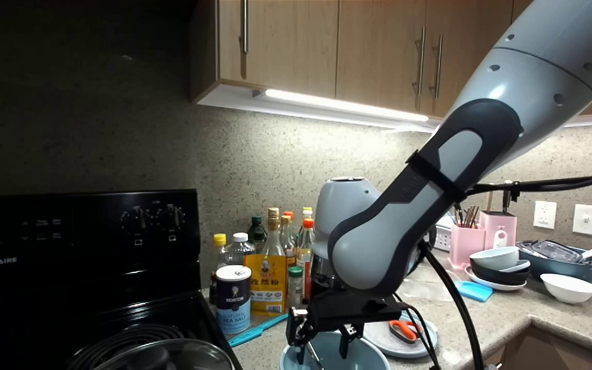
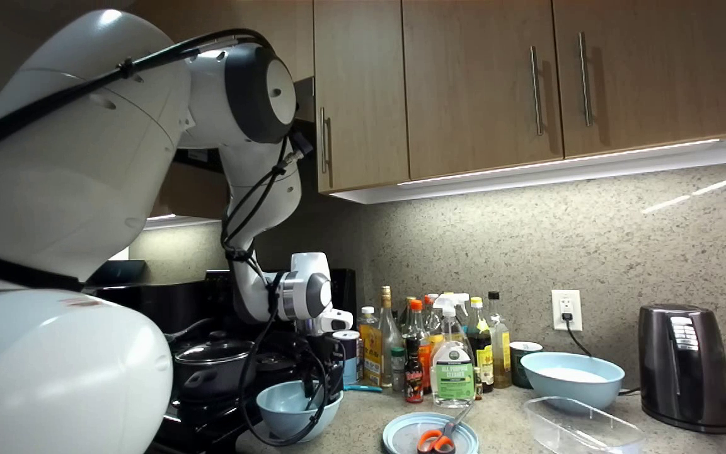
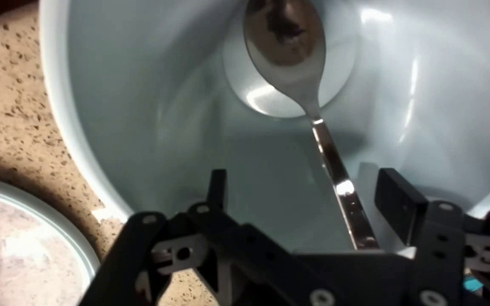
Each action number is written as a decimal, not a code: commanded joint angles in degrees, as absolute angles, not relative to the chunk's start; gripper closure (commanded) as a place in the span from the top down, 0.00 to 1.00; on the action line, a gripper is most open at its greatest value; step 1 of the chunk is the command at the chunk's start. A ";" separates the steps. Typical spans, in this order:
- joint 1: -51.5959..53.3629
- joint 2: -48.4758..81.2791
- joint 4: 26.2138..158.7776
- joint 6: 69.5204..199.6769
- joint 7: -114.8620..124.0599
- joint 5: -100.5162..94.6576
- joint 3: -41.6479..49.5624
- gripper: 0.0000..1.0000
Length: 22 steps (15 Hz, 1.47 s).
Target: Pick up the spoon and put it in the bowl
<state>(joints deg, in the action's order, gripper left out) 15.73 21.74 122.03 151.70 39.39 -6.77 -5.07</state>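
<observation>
The spoon [image 3: 308, 91] is lying in the wide light blue bowl [image 3: 151, 106], its head near the bottom and its handle slanting up toward the wall under my gripper. The handle's end is hidden by the gripper body. Above this bowl my gripper [image 3: 302, 185] stands open, with the handle between its fingers, closer to the right one; gaps show on both sides. In an exterior view the gripper [image 1: 321, 353] points down over the bowl [image 1: 370, 359], and part of the spoon [image 1: 315, 355] shows between the fingers. Cables partly cover the bowl [image 2: 278, 413] in an exterior view.
A grey plate [image 1: 424, 348] with orange-handled scissors [image 1: 404, 331] sits close beside the bowl. Behind are a salt canister [image 1: 233, 308], bottles [image 2: 388, 328] and a blue utensil [image 1: 257, 330]. The stove holds a lidded pot [image 2: 212, 366]. Another light blue bowl [image 2: 574, 384] stands by the kettle [image 2: 684, 372].
</observation>
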 commanded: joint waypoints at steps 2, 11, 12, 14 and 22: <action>15.88 24.65 117.38 151.38 34.01 -5.08 -4.41 0.53; 17.09 27.32 112.17 149.97 35.22 -5.57 -2.05 0.01; 17.33 27.41 111.82 149.68 35.50 -5.72 -1.78 0.01; 17.98 27.17 111.70 149.60 36.31 -6.22 -1.08 0.05; 24.26 21.68 115.33 149.63 44.04 -11.04 3.13 0.05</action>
<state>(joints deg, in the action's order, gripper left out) 22.20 25.97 111.97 150.86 40.11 -9.12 2.18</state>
